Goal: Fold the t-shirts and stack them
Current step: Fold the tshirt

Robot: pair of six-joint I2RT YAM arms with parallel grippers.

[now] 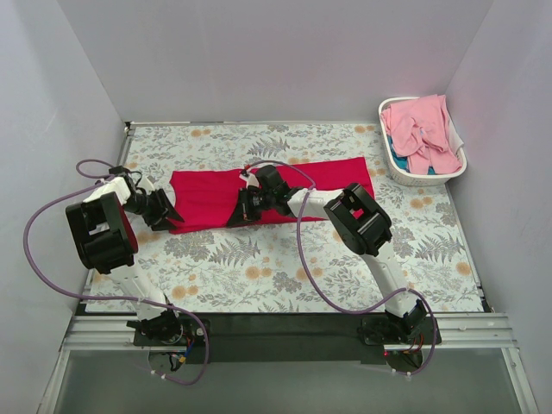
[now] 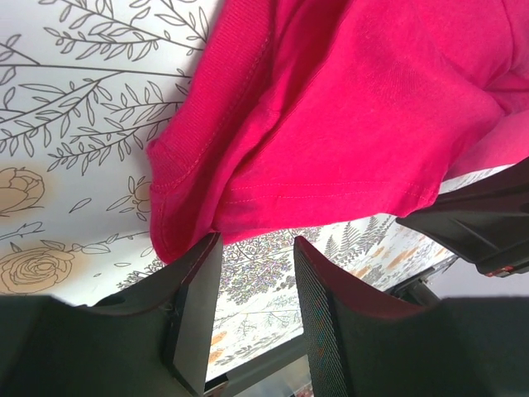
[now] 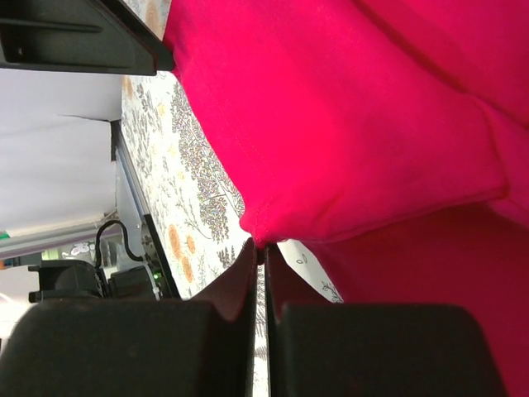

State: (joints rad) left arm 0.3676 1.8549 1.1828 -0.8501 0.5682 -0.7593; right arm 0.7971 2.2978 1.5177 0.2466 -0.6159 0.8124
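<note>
The red t-shirt lay spread long-ways across the middle of the flowery table, a bit toward the back. The left gripper sat at the shirt's left end, low by the table. Its two fingers were spread apart w/ nothing between them. The shirt's hem hung just past the tips, and one tip was right at the cloth edge, but I can't tell if it touched. The right gripper was at the near edge of the shirt, about mid-way along. Its fingers were pressed tight together, pinching a pointy corner of the red cloth right at the tips. The pink t-shirts were heaped in a white basket at the far right corner of the table, well apart from the red one & both grippers
</note>
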